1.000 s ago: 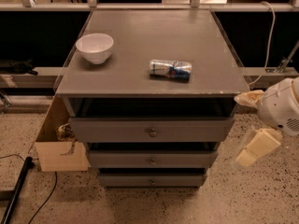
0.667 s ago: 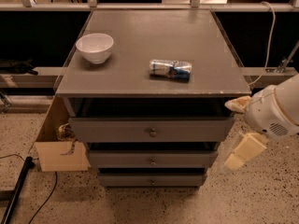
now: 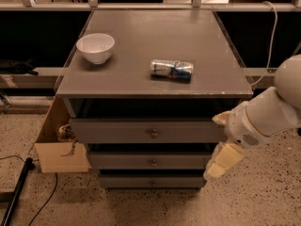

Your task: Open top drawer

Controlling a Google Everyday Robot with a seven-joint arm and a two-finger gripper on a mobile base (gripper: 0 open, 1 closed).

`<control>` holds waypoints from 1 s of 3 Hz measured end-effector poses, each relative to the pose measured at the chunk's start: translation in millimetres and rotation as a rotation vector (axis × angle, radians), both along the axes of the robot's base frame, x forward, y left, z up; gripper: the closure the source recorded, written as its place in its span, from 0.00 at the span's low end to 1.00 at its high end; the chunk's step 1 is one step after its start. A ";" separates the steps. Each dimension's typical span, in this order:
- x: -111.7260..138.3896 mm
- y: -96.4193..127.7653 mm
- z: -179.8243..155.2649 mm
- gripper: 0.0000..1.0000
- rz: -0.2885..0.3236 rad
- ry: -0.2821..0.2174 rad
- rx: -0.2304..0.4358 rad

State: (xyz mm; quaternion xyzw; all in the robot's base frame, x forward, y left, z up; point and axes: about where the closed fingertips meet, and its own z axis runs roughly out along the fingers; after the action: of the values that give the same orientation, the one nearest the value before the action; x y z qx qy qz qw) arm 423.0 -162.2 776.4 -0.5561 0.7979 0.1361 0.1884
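Grey wood makes up the top drawer (image 3: pixel 117 131), which sits under the bench (image 3: pixel 141 27) top with a dark gap between them, its small brass knob (image 3: pixel 154 133) at the centre of the front and two narrower drawers (image 3: pixel 127 160) below it. I see my gripper (image 3: pixel 217 142) at the right end of that drawer front, released, with its two cream fingers (image 3: pixel 220 118) spread apart and grasping nothing. On the bench stand a white bowl (image 3: pixel 95 47) and, well apart from it, a crushed can (image 3: pixel 171 70).
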 end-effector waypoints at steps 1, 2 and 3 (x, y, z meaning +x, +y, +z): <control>9.4 10.6 -30.7 0.00 -0.002 0.031 -0.027; 12.7 12.7 -38.6 0.00 -0.008 0.037 -0.038; 15.4 12.5 -43.6 0.00 -0.018 0.040 -0.047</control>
State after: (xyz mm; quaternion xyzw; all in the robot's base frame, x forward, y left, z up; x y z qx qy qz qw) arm 438.4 -149.6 732.8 -0.5504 0.8094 0.1268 0.1606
